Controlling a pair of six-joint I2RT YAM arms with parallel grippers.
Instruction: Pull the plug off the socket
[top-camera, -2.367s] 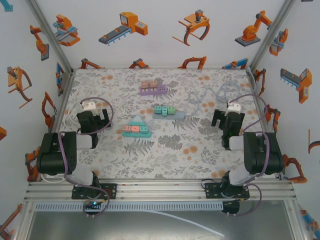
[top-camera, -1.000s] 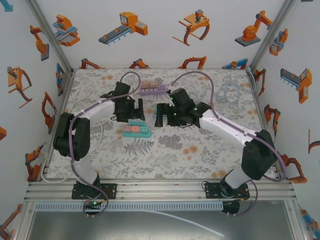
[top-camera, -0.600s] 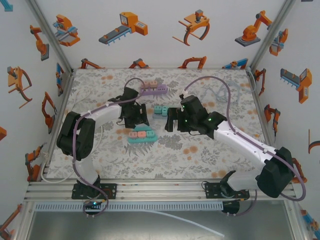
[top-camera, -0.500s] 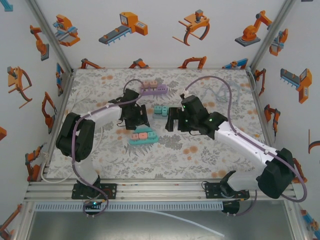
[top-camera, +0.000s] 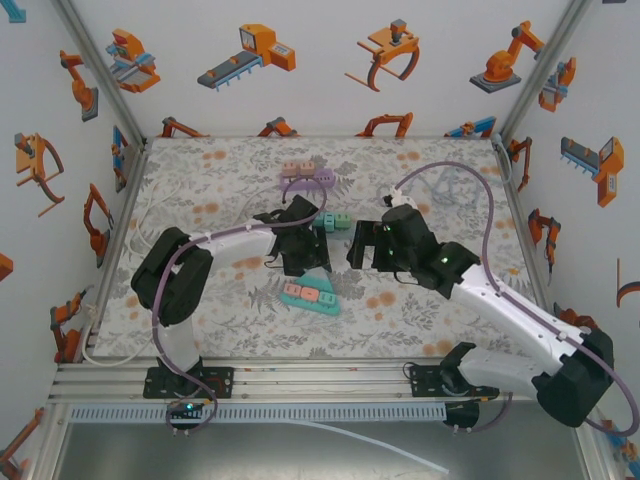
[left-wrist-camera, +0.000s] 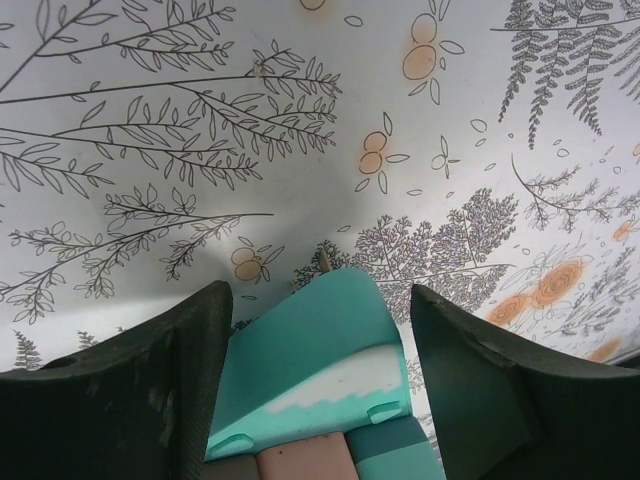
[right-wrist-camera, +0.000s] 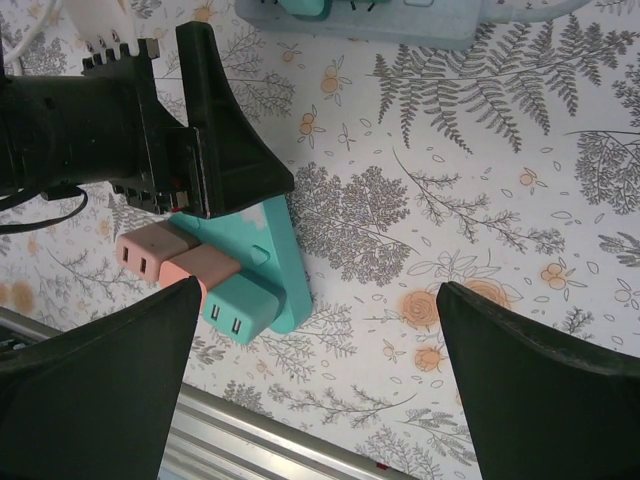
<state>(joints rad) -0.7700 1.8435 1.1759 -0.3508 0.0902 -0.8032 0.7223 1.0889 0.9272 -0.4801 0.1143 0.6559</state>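
Left gripper (left-wrist-camera: 318, 292) clamps the teal triangular plastic socket block (right-wrist-camera: 283, 262), pink plugs (right-wrist-camera: 165, 258) seated in it, at the floral bench (top-camera: 200, 180) centre; right gripper (top-camera: 362, 245) hangs wide open just right of it

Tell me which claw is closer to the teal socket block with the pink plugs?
Left. The left gripper grips the end of the teal socket block, one finger on either side. The right gripper hovers open, off to the robot's right of it, not touching.
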